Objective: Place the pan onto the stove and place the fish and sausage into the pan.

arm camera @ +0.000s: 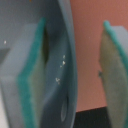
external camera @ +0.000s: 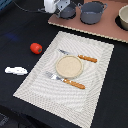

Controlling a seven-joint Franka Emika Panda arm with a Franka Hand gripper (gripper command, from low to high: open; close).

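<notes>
Pan (arm camera: 60,75) rim between claw (arm camera: 75,75) pads.

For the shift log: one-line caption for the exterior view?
Gripper at pan on stove; sausage and fish lie beside placemat.

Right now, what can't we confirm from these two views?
- Pincer grip: wrist view shows pads either side of the pan wall; contact is too blurred to tell.
- Pan handle: exterior view, hidden by the arm.
- Stove burners: covered or cut off by the frame.
- Fish: too small for detail.
</notes>
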